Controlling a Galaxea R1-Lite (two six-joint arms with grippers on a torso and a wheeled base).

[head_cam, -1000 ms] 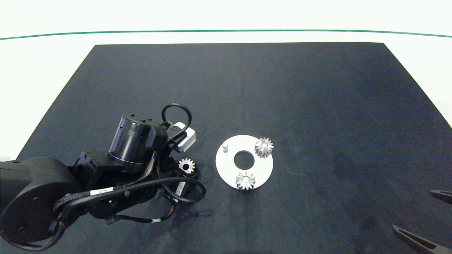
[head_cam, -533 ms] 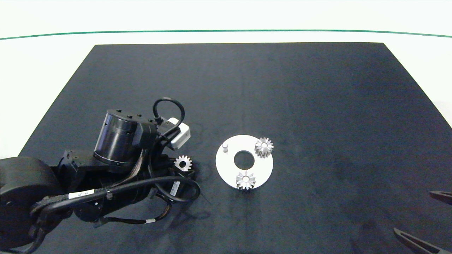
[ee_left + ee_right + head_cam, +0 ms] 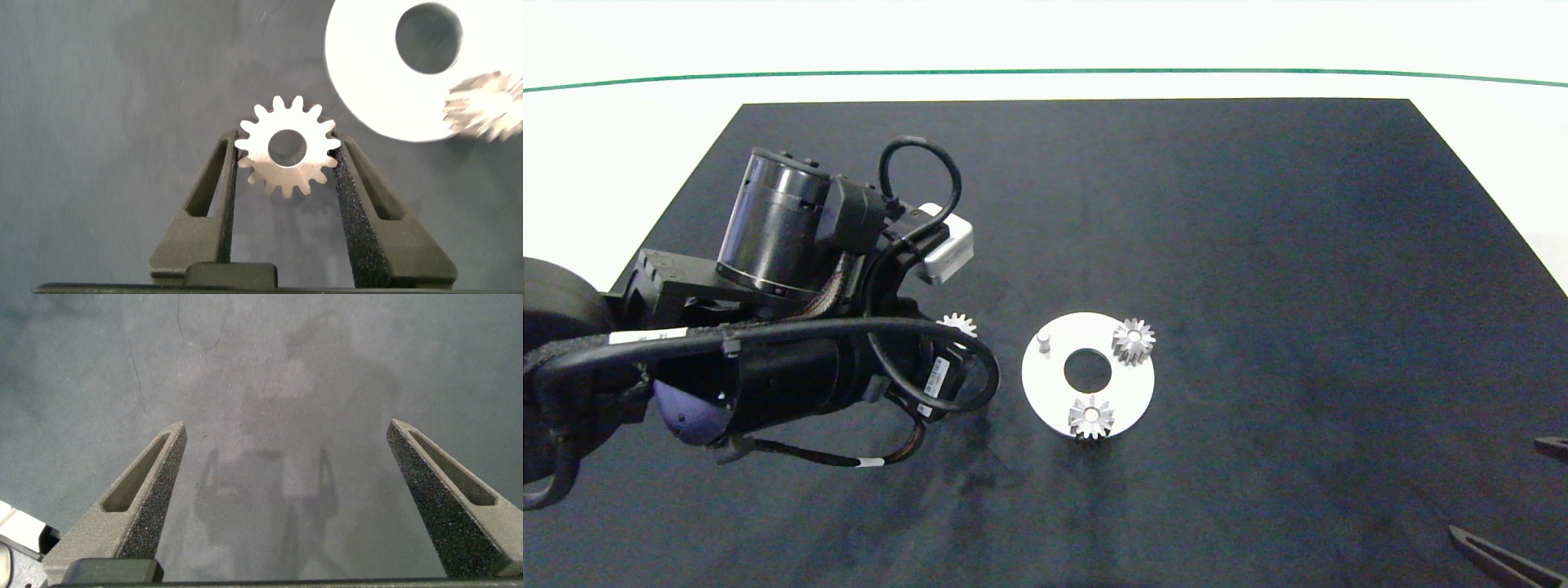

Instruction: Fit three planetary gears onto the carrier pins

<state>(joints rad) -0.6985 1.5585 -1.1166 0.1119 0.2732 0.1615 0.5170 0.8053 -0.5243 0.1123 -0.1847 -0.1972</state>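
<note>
A white table [image 3: 645,131] carries a large black mat [image 3: 1176,229] that covers most of the view, with a thin green line [image 3: 1045,72] running across the white surface beyond the mat's far edge. The mat is bare over its whole far half and its right side, leaving wide open ground around the work; only its near left part is crowded, by the left arm [image 3: 768,359], which reaches in from the left edge with looping cables and a white wrist camera block [image 3: 946,245]. Near the mat's middle lies the white disc [image 3: 1127,392], flat, with a large centre hole. Two planetary gears sit on carrier pins on it: one gear [image 3: 1133,340] on the far right side of the disc, another [image 3: 1090,416] at its near edge. The third carrier pin [image 3: 1044,340] stands bare on the disc's far left side. The left gripper [image 3: 286,175] hovers just beside the disc's left rim, its two fingers [image 3: 225,188] pinching the third gear [image 3: 287,147] by its teeth, the gear held flat with its centre hole facing up; in the head view that gear [image 3: 956,326] peeks out just left of the bare pin, apart from the disc. The right gripper [image 3: 286,457] rests over bare mat at the near right corner, fingers spread wide with nothing between them.
</note>
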